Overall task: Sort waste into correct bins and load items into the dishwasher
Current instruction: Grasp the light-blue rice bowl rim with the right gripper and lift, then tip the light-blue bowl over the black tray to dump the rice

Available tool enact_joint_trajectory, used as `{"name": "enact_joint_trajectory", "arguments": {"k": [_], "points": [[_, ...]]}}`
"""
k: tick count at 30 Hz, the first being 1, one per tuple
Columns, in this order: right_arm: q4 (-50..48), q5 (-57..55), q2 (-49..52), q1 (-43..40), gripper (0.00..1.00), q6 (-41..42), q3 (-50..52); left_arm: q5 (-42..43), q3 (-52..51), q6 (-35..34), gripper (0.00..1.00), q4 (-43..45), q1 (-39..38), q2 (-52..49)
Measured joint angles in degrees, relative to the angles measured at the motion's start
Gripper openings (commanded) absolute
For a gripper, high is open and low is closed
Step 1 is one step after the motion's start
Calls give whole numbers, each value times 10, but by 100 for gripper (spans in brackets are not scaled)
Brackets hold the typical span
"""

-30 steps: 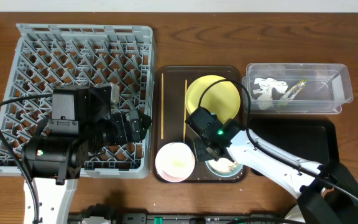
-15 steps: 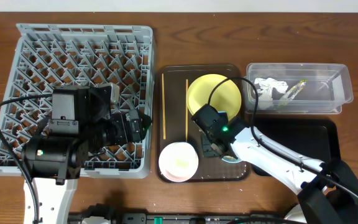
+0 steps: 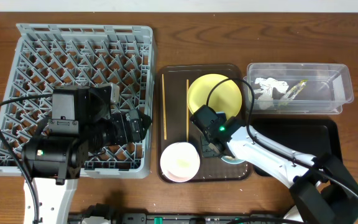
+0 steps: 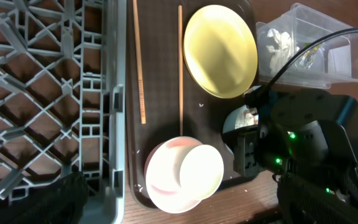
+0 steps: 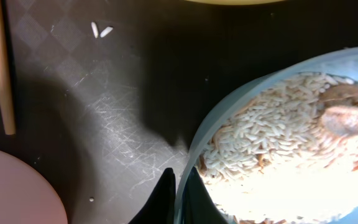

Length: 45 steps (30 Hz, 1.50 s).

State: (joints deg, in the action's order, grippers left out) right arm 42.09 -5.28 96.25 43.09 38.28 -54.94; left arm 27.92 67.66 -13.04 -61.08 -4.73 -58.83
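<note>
The crumpled white paper [image 3: 265,87] and green-and-yellow wrapper [image 3: 293,90] lie in the clear plastic tub [image 3: 344,93], but the big grey dish rack [image 3: 79,50] shows no dishes yet, the right gripper [image 5: 178,193] pinches the rim of the light-blue bowl [image 5: 247,94] of rice [image 5: 272,130] on the brown tray [image 3: 174,93], and the left gripper is open and empty.

No legible txt or labels.

The top view is bright and sharp with soft shadows. The right close view is sharp, but the rice [image 5: 272,137] in the bowl [image 5: 224,121] glows too white.
</note>
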Motion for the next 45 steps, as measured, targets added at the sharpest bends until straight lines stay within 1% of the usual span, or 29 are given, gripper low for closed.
{"name": "enact_joint_trajectory", "arguments": {"k": [5, 9, 12, 14, 19, 23, 26, 31, 35, 37, 41, 45], "points": [[5, -6, -8, 0, 1, 0, -1, 0, 0, 0, 98, 0, 0, 0], [14, 12, -52, -4, 1, -3, -1, 0, 0, 0, 98, 0, 0, 0], [15, 38, -113, -13, 1, -11, -1, 0, 0, 0, 98, 0, 0, 0], [19, 55, -173, -31, 1, -17, -1, 0, 0, 0, 98, 0, 0, 0], [72, 70, -277, -93, 1, -37, -2, 0, 0, 0, 98, 0, 0, 0], [105, 90, -319, -162, 1, -79, -2, 0, 0, 0, 98, 0, 0, 0], [105, 155, -330, -245, 1, -143, 11, 0, 0, 0, 98, 0, 0, 0], [89, 308, -330, -406, 1, -243, 81, 0, 0, 0, 98, 0, 0, 0], [118, 467, -329, -530, 1, -357, 115, 0, 0, 0, 98, 0, 0, 0], [132, 523, -329, -572, 1, -403, 125, 0, 0, 0, 98, 0, 0, 0], [129, 595, -329, -657, 1, -475, 151, 0, 0, 0, 98, 0, 0, 0], [126, 672, -327, -711, 1, -537, 177, 0, 0, 0, 98, 0, 0, 0]]}}
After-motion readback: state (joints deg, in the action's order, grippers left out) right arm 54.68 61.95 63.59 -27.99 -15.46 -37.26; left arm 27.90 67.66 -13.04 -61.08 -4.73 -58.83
